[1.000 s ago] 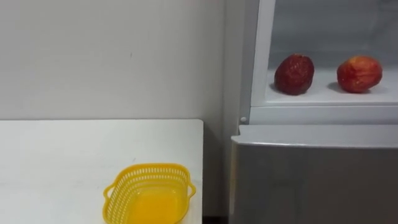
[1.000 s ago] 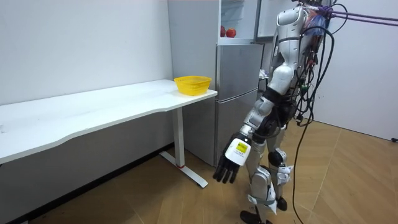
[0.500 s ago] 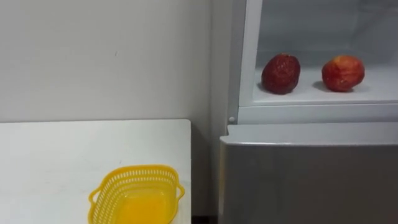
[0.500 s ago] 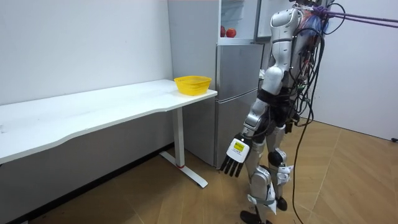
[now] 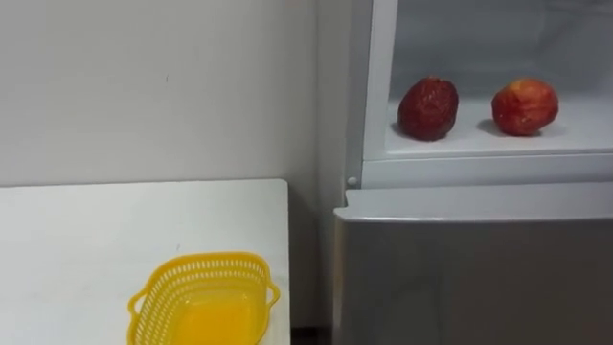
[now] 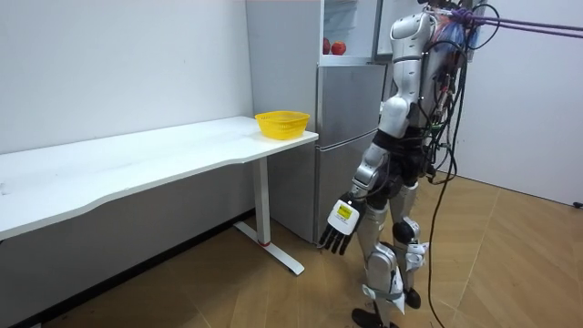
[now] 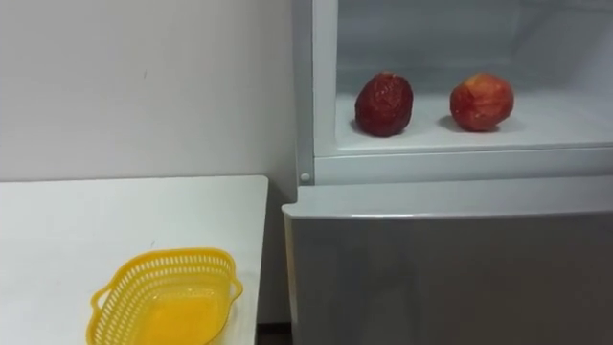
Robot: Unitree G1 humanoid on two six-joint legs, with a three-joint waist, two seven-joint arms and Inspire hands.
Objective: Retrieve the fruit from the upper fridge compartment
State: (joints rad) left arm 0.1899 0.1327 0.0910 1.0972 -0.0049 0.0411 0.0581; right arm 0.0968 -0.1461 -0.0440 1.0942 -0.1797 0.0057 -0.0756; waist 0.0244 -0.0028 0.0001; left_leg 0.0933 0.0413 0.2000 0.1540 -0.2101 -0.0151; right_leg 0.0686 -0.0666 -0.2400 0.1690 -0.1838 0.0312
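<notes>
Turning its upper body toward the fridge (image 6: 346,118), the robot is drawing its left hand (image 6: 339,230) back toward its legs, hanging low with fingers straight and spread, carrying nothing. A dark red fruit (image 5: 427,109) and a red apple (image 5: 524,105) are sitting apart on the shelf (image 5: 575,140) of the open upper compartment (image 5: 479,171), near its front edge, likely for an easy reach. A yellow basket (image 5: 196,264) is waiting empty at the counter (image 5: 96,230) end nearest the fridge, probably to receive the fruit.
</notes>
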